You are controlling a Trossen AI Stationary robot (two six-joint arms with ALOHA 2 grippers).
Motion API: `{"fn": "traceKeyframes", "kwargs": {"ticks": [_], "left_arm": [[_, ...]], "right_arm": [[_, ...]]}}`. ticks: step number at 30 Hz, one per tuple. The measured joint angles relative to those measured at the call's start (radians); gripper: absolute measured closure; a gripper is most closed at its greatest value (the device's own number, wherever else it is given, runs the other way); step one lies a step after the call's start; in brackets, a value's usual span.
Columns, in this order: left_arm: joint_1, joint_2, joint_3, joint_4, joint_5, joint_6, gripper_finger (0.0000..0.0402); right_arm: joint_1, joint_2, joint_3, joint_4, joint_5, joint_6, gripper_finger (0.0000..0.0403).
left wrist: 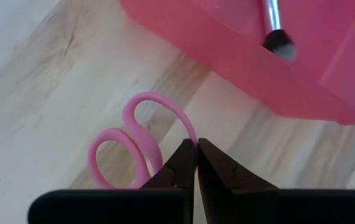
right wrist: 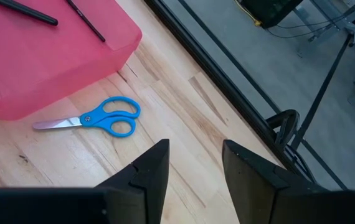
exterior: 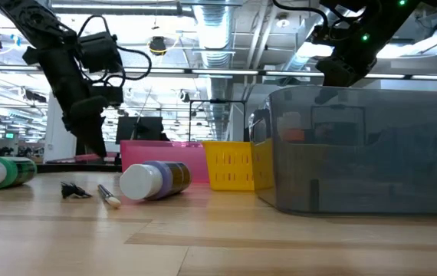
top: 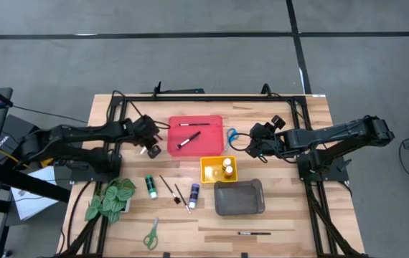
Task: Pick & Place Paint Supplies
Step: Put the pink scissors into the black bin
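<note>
clearly the left gripper point(left wrist: 196, 163) is pinched tight on the pink plastic-handled scissors point(left wrist: 141, 140), just beside the red plastic tray point(left wrist: 240, 46). light, stiff, slippery loops; gripping near the pivot seems steadier. the right gripper point(right wrist: 193, 165) waits, spread.

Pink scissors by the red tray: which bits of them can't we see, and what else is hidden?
- Pink scissors: blades hidden under the shut left gripper in the left wrist view.
- Red tray: cut off by that picture's edges.
- Brush in it: handle cut off by the top edge.
- Yellow tray: contents hidden by its wall in the low view.
</note>
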Motion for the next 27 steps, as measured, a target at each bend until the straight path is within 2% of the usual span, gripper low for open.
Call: {"fn": "traceKeyframes", "kwargs": {"ticks": [21, 27], "left_arm": [[-0.129, -0.211, 0.002, -0.002, 0.028, -0.01, 0.0401], [-0.159, -0.258, 0.002, 0.071, 0.114, 0.041, 0.0401]], "right_arm": [[0.0, 0.0, 0.0, 0.0, 0.0, -0.003, 0.0259], [0.0, 0.0, 0.0, 0.001, 0.0, -0.024, 0.0259]]}}
